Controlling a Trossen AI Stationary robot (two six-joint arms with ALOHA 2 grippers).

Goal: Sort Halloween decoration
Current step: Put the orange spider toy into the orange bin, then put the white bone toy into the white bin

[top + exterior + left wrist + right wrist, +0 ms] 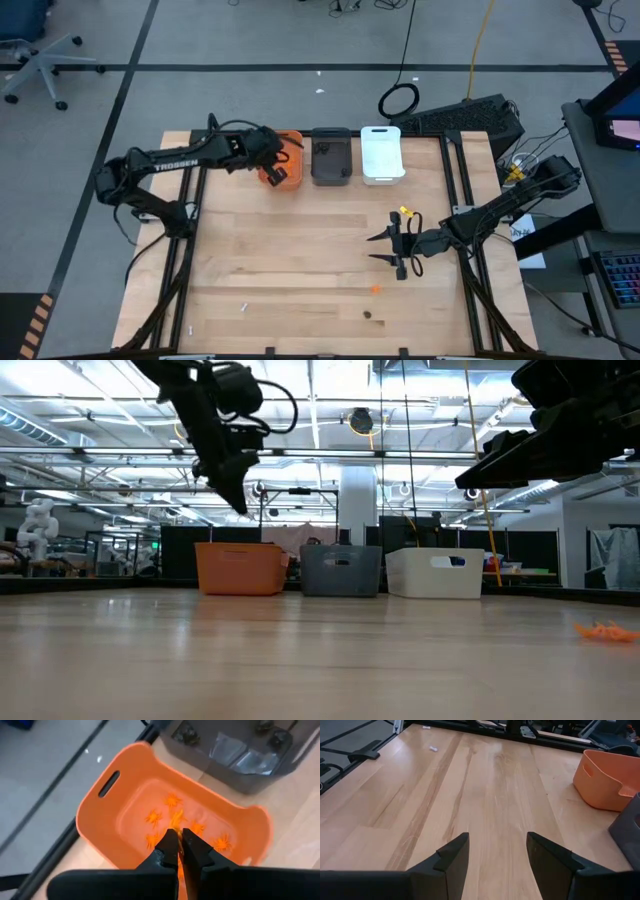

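My left gripper (179, 834) hangs over the orange bin (100, 815), shut on a small orange piece of the Halloween decoration (176, 821). Several more orange pieces (153, 817) lie on the bin's floor. In the high view this gripper (281, 160) is at the table's far edge, above the orange bin (292, 178). My right gripper (396, 250) stands open above the bare table at the right, nothing between its fingers (452, 857). One orange piece (375, 290), a dark lump (367, 314) and a white stick (242, 308) lie near the table's front. My left gripper pinches the orange piece between its two fingers; a sliver of orange (179, 865) shows in the gap, and a part (176, 821) sticks out past the fingertips. The fingers slant down from above. The piece hangs clear, above the bin's inside.
A dark grey bin (331, 158) and a white bin (381, 155) stand right of the orange one along the far edge. The grey bin holds dark lumps (186, 735). Another white stick (188, 328) lies at the front left. Bare wood fills the table's middle.
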